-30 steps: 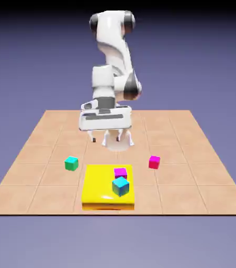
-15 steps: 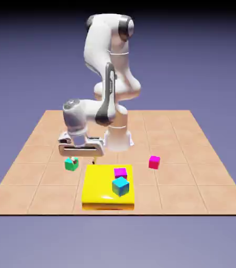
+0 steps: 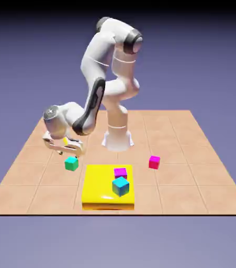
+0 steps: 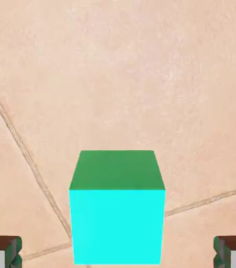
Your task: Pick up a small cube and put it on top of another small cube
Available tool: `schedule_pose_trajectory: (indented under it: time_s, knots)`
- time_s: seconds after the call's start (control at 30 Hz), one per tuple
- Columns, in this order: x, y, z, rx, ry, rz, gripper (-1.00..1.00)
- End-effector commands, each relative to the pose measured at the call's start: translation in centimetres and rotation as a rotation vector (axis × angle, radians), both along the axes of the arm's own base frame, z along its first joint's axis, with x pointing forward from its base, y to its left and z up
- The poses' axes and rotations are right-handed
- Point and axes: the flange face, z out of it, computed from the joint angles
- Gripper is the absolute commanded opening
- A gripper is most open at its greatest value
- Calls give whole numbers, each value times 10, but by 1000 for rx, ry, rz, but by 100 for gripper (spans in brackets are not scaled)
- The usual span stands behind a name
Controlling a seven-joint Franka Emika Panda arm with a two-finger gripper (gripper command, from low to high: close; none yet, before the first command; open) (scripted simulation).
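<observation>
Tan tiles with thin darker seams cover the tabletop [image 3: 193, 157], and behind it hangs a plain blue-violet backdrop fading to dark at the top. Going from the exterior view's left: my pincer [image 3: 67, 152] hangs low over the tiles, tilted, just above the small teal-green cube [image 3: 71, 164], which sits on the tabletop near the yellow pad's far left corner but apart from it. In the hand view that cube [image 4: 117, 207] lies straight ahead, centred between my two fingertips [image 4: 2, 252], which show only at the bottom corners, spread wide with clear space on either side of the cube; my pincer is apart and grips nothing. A tile seam runs diagonally under the cube there.

Next toward the middle lies the flat yellow pad [image 3: 96, 191], a low square slab on the near part of the tabletop. On it rest two cubes: a magenta cube [image 3: 120, 172] near its far edge, and a lighter cyan-blue cube [image 3: 120, 186] just in front of that one, close to it; whether they touch I cannot tell. My white base column stands beyond the pad at the far side of the tabletop.

Farther to the exterior view's right, a pink-red cube [image 3: 154, 162] sits alone on the tiles, off the pad and well apart from the teal-green one. Nothing lies between my pincer and the teal-green cube
</observation>
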Motion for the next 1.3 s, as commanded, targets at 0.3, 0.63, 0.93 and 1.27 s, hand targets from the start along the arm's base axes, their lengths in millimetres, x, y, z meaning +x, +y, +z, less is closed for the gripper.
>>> schedule_pose_trajectory:
  time_s: [0.3,0.63,0.93,1.27]
  knots:
    - [-11,4,-39,5,4,-2,-100]
    - [2,-1,21,7,6,-3,-100]
    - [108,88,37,102,-15,779,-100]
    - [198,241,102,81,-18,1739,-100]
